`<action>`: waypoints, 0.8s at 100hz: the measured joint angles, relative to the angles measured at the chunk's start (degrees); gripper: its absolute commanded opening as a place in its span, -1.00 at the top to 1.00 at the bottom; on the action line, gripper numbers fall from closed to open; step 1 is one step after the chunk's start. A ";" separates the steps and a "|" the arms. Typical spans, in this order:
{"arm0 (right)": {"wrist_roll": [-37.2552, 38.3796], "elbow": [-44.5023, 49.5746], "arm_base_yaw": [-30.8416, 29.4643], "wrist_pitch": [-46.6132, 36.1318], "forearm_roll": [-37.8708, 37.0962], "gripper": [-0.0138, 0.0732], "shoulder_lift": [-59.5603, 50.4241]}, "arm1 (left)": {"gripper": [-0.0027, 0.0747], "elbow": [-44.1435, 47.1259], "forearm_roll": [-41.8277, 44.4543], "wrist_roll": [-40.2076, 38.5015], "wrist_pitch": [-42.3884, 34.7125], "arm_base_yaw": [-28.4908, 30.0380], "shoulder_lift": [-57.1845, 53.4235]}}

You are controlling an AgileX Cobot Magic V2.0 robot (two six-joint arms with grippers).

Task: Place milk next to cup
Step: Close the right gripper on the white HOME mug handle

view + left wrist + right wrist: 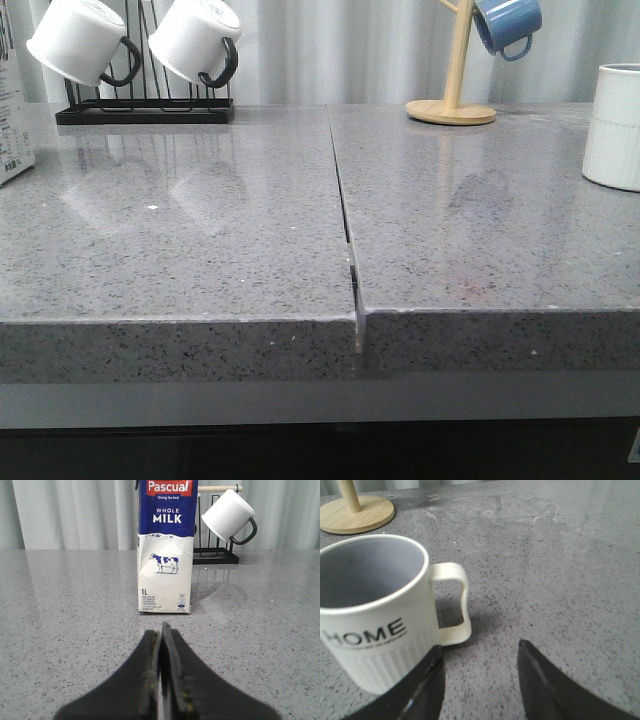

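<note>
The milk carton (12,105) stands upright at the far left edge of the front view, only a sliver of its printed side inside the frame, on the grey speckled countertop (200,250). The cup (612,126), an off-white ribbed mug, sits at the far right edge of that view, so the two are well apart, with the seam (345,215) between the two counter slabs running down the middle between them.

In the left wrist view the carton (165,545) fills the upper centre, its blue top reading "WHOLE MILK" above a small cow picture. The left gripper (161,630) sits low in the centre of the frame, near the carton but apart from it, its jaws pressed together with nothing between them.

In the right wrist view the cup (375,615) occupies the left half, "HOME" in black on its wall, its handle toward the frame's centre. The right gripper (480,652) has its jaws spread; one finger (427,680) lies just beside the cup's ribbed lower wall, and whether it touches is unclear.

At the upper left of the front view two white mugs (195,40) with black handles hang on a black rack (145,112); at the upper right a blue mug (508,25) hangs on a wooden stand (452,108).
</note>
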 measured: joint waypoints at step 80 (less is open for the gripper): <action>0.00 -12.68 -0.53 -4.47 -0.20 -0.12 21.31 | 0.99 0.00 0.00 0.00 0.00 0.00 0.00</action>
